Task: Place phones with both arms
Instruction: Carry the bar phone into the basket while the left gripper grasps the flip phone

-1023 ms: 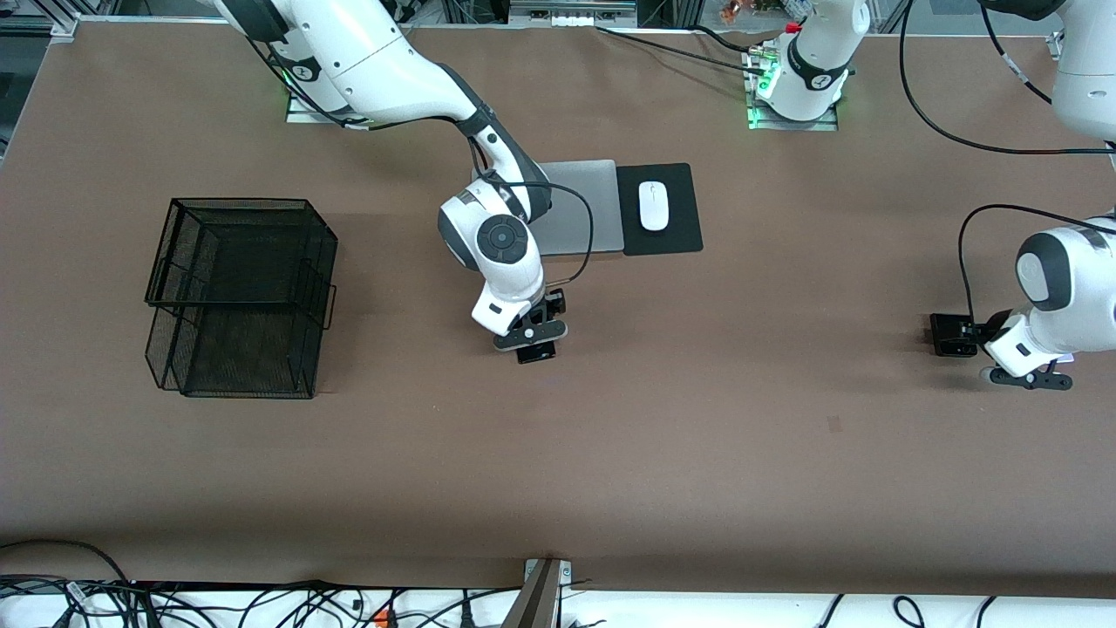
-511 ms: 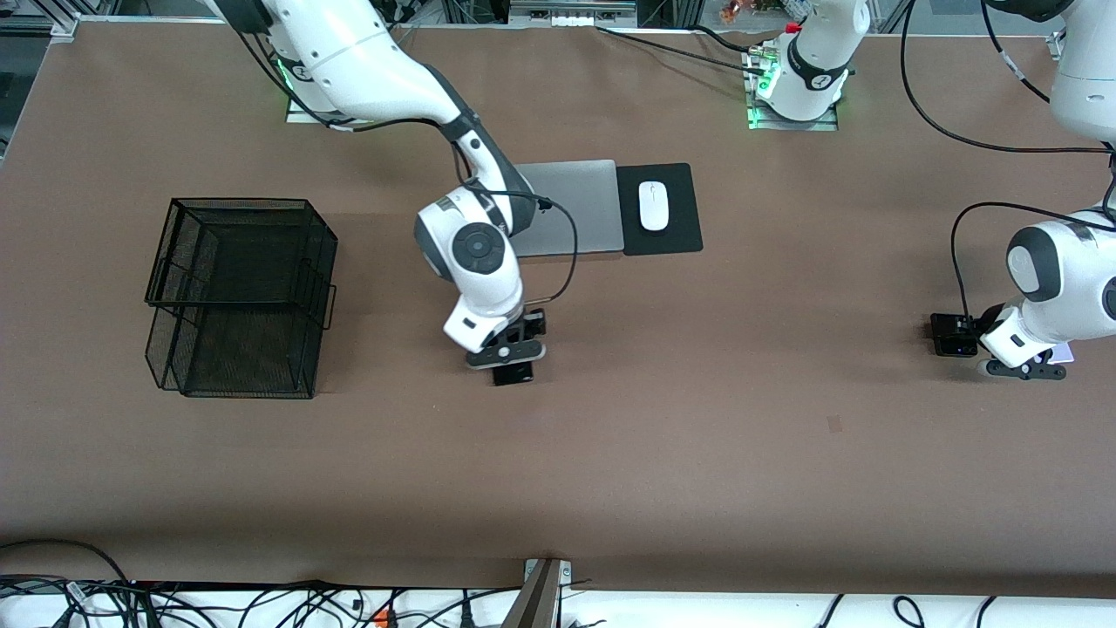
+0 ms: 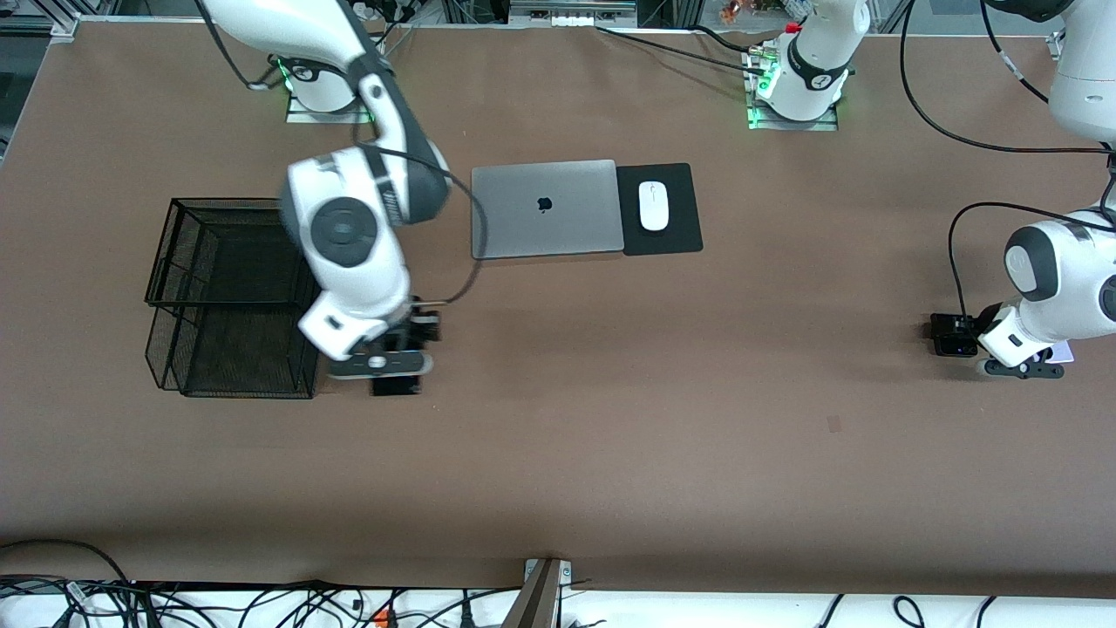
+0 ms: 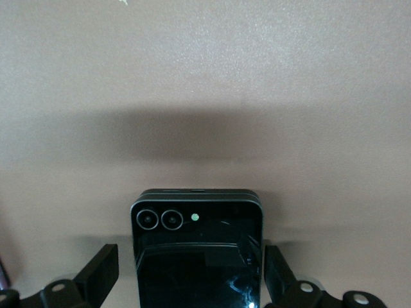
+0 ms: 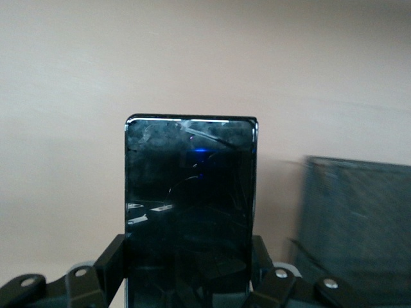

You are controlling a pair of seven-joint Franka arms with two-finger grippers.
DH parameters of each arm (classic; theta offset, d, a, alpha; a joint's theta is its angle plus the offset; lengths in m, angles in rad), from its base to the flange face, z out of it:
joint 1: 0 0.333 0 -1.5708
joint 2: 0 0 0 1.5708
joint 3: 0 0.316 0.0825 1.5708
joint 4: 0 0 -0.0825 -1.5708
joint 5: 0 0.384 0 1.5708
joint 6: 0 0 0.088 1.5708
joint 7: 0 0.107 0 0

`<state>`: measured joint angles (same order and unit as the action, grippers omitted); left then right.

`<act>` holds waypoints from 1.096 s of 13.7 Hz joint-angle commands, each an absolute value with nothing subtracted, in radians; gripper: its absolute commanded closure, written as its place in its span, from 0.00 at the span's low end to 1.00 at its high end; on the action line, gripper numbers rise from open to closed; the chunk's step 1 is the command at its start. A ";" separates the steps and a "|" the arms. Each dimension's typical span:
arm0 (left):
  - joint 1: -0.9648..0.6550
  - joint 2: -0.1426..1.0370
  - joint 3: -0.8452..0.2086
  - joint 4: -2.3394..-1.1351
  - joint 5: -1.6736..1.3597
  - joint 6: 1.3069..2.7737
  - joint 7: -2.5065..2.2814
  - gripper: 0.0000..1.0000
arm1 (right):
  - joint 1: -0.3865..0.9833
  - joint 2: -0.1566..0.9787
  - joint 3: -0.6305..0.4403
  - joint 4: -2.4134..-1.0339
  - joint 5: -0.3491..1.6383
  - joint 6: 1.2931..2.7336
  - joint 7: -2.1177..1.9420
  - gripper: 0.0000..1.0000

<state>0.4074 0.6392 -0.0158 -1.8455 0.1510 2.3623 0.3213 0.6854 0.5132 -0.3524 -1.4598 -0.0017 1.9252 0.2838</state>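
Front view: right gripper (image 3: 381,363) clenched on the long black phone (image 3: 394,385), up over the table at 3 o'clock of the mesh tray (image 3: 235,296). Left gripper (image 3: 1022,369) low over the dark flip phone (image 3: 955,336).

Left wrist view: fingers (image 4: 99,273) spread, astride the flip phone.

Right wrist view: phone's long axis runs outward; tray alongside.

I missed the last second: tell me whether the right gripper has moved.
Yes. The right gripper, holding the long black phone, travelled away from the laptop toward the mesh tray.

dark flip phone (image 4: 197,250) | flat on table (image 4: 205,83) | between spread jaws
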 commanded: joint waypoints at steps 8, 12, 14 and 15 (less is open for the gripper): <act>0.408 0.649 -0.023 -1.859 0.163 2.399 0.299 0.17 | 0.661 0.353 -0.646 -1.606 0.009 1.736 -0.190 1.00; 0.407 0.650 -0.023 -1.855 0.164 2.398 0.299 0.67 | 0.658 0.195 -0.702 -1.839 -0.001 1.814 -0.225 1.00; 0.407 0.650 -0.023 -1.852 0.163 2.396 0.298 0.78 | 0.658 0.128 -0.738 -1.951 -0.005 1.891 -0.250 1.00; 0.407 0.650 -0.023 -1.848 0.163 2.392 0.298 0.79 | 0.658 0.102 -0.753 -1.994 -0.005 1.914 -0.250 1.00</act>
<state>0.4063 0.6407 -0.0212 -1.8536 0.1510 2.3824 0.3165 0.6427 0.2207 -0.7279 -1.8564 0.0038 1.8490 -0.2329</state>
